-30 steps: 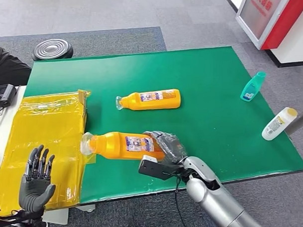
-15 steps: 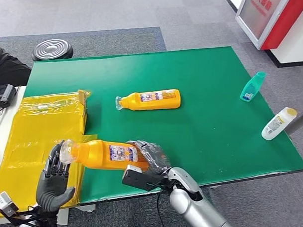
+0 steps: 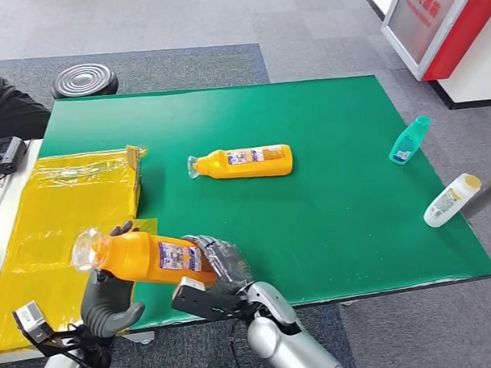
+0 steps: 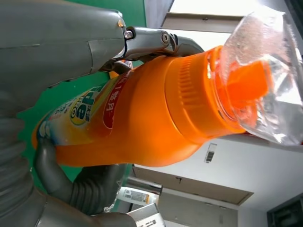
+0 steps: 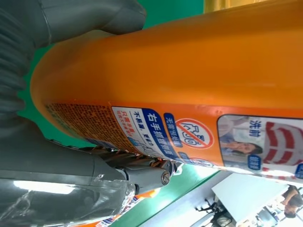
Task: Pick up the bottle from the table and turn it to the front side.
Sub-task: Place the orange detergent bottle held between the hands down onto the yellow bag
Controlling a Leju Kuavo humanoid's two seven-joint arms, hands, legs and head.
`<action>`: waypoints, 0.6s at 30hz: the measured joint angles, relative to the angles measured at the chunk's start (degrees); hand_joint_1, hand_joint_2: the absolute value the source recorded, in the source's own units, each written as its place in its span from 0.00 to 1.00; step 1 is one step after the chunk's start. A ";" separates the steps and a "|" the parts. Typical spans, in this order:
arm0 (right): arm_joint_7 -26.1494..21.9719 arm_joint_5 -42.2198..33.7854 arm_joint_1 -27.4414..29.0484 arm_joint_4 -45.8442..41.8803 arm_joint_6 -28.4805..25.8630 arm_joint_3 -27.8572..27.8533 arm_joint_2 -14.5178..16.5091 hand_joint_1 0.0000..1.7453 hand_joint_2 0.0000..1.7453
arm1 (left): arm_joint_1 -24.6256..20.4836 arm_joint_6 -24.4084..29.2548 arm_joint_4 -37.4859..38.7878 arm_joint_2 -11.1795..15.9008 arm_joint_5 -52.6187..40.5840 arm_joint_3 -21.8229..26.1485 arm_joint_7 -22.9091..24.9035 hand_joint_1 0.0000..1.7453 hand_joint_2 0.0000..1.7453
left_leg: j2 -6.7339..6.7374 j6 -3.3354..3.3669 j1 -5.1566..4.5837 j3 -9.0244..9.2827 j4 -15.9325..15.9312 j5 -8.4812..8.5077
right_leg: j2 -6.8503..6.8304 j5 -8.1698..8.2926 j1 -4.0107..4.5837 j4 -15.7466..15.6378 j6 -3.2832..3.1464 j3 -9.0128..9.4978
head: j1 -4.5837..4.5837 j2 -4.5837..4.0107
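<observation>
The right hand is closed on the orange plastic bottle with the clear cap (image 3: 144,256), which is held lying on its side above the near edge of the green-covered worktop (image 3: 329,179). The base end is gripped by the right hand (image 3: 218,268), whose fingers are wrapped over the body beside the printed label. The neck end is cupped from below by the left hand (image 3: 108,300), with the clear cap (image 4: 262,78) left free beyond its fingers. In the left wrist view the orange bottle is seen between the thick grey thumb (image 4: 85,187) and the fingers above. The cap end is held over the yellow plastic sheet (image 3: 59,218) at the worktop's left side. A second orange bottle (image 3: 244,161) is laid near the middle of the worktop. A small teal bottle (image 3: 409,140) and a white bottle with a yellow cap (image 3: 451,200) stand near the right edge.
</observation>
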 joint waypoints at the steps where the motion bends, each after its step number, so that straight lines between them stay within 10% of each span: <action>1: -0.01 -0.04 -0.01 0.05 -0.14 0.25 0.08 1.00 1.00 | -0.07 0.16 0.06 0.10 0.24 -0.22 0.03 0.00 1.00 | 0.00 0.00 0.00 0.00 0.00 0.00 | 0.00 0.00 0.00 0.00 0.00 0.00 | 0.00 0.00; 18: -0.97 -0.20 1.13 -4.81 -0.27 4.23 -0.09 1.00 1.00 | 0.43 1.90 0.59 -0.52 3.66 -0.62 0.65 0.00 1.00 | 0.00 0.00 0.00 0.00 0.00 -0.01 | 0.01 0.00 0.00 0.00 -0.01 -0.02 | 0.00 0.01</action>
